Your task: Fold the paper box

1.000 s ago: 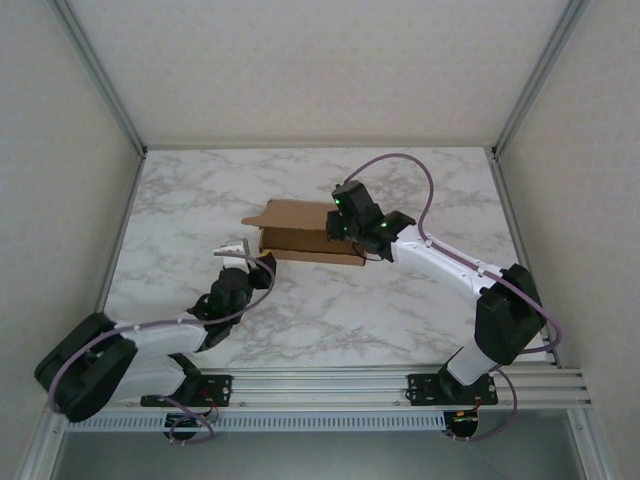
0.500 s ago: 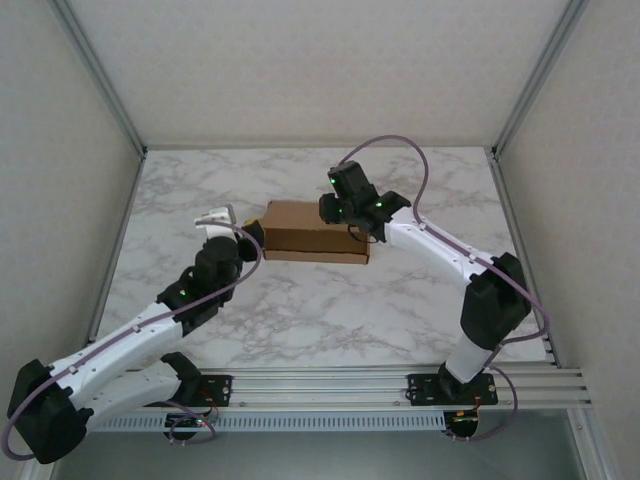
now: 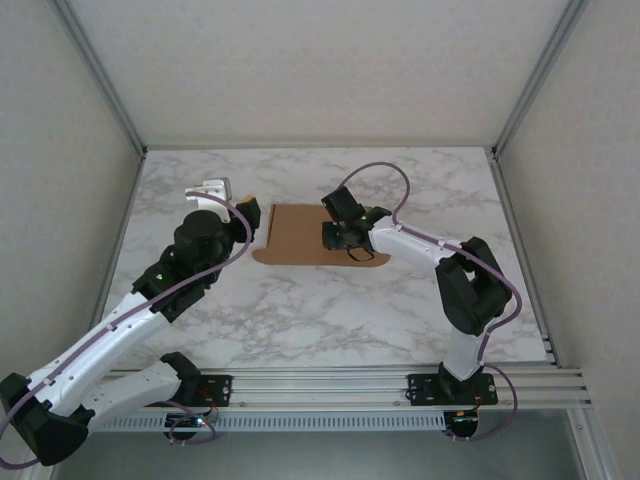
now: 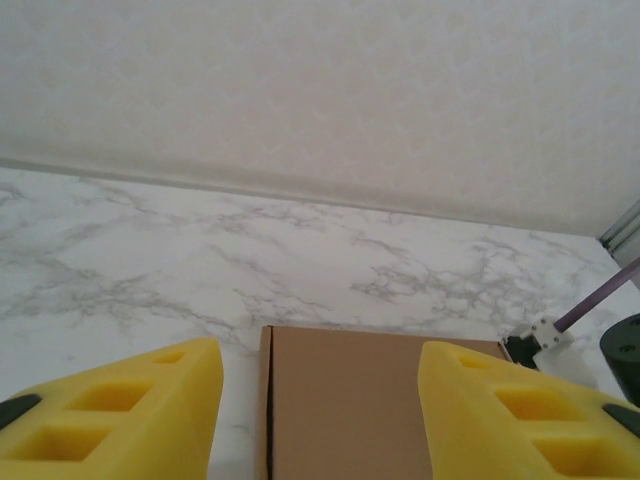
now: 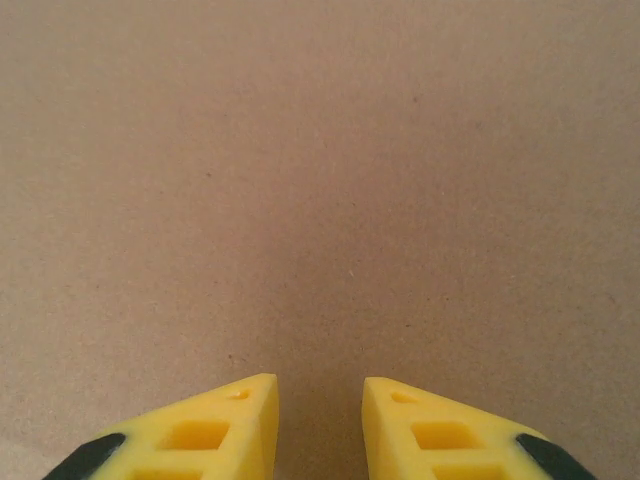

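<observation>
The plain brown cardboard paper box [image 3: 300, 235] lies flat on the white marble-patterned bench [image 3: 300, 320]. In the top view it sits a little past the bench's middle toward 12 o'clock. A rounded tab juts from its near edge at the 4 o'clock corner.

The right arm [image 3: 440, 255] reaches in from 3 o'clock, and the right jaws sit over the box's 3 o'clock half. In the right wrist view the two yellow fingers [image 5: 215, 435] stand a narrow slit apart — released, with nothing between them. Bare brown cardboard spreads beyond their tips toward 12 o'clock. Whether the tips press on the cardboard I cannot tell.

The left arm [image 3: 130, 320] stretches up from 7 o'clock, and the left jaws hover just beside the box's 9 o'clock edge, apart from it. In the left wrist view they are spread wide and empty — released. The box's top face lies between them at 6 o'clock of that picture, with a crease running down close to its 9 o'clock edge. Marbled bench lies beyond the box, and a pale wall [image 4: 320, 90] rises at 12 o'clock. At 4 o'clock of the same picture a purple cable [image 4: 600, 300] and a bit of the right arm's black housing show beside the box's far corner.
</observation>
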